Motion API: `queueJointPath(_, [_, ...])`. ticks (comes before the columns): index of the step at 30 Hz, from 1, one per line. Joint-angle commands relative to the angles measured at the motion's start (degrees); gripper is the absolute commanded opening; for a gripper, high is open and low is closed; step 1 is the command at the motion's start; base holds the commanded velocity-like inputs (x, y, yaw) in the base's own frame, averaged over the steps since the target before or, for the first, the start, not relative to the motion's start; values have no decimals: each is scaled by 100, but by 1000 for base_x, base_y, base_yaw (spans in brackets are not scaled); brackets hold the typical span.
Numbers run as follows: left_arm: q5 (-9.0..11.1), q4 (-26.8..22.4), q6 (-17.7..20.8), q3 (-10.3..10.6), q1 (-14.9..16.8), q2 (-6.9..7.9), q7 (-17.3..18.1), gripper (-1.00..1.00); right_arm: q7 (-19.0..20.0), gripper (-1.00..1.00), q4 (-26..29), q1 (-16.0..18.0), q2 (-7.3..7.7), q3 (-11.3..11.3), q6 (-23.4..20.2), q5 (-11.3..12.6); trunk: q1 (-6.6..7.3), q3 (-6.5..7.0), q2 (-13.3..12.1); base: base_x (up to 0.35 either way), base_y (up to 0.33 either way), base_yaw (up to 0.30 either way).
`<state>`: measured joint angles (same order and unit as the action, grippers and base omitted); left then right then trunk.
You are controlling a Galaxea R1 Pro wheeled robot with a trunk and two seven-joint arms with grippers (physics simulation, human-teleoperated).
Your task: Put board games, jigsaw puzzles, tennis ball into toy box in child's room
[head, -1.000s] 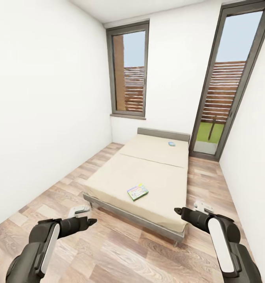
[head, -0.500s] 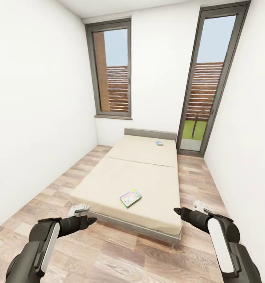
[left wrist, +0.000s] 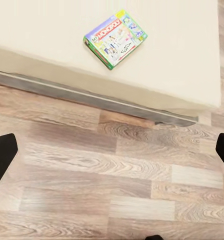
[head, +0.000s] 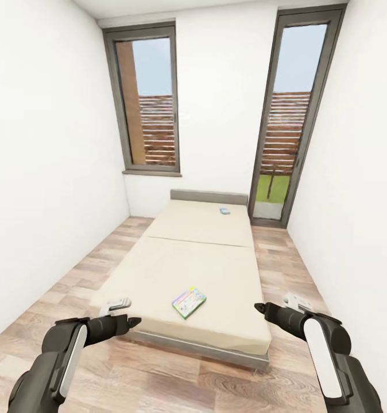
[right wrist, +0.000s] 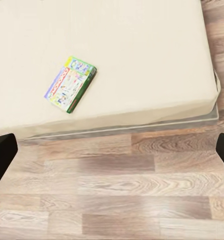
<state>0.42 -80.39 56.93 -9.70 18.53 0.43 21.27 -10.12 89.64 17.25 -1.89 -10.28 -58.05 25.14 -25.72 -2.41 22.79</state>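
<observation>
- The bed (head: 182, 275) stands lengthwise ahead of the robot on the wood floor (head: 159, 378), between two white walls.
- A green-bordered board game (head: 189, 302) lies flat on the mattress near the foot end.
- A second, blue board game (head: 224, 211) lies near the headboard (head: 208, 197).
- The left gripper (head: 124, 312) hangs over the floor near the bed's left foot corner, released and empty.
- The right gripper (head: 274, 307) hangs near the right foot corner, likewise spread and empty.
- Two tall windows (head: 150, 103) face the robot.

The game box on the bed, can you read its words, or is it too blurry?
Left wrist view: green-bordered game box is soft but its red banner is just readable. Right wrist view: lettering smeared. Head view: too small; far blue box is a blur.
</observation>
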Motion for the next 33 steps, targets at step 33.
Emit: queueJointPath(33, [2,-3,20,-5,10,1,17,100,-60,100,-16,4,-33,34,-13,61,-7,187,13,248,163,-158])
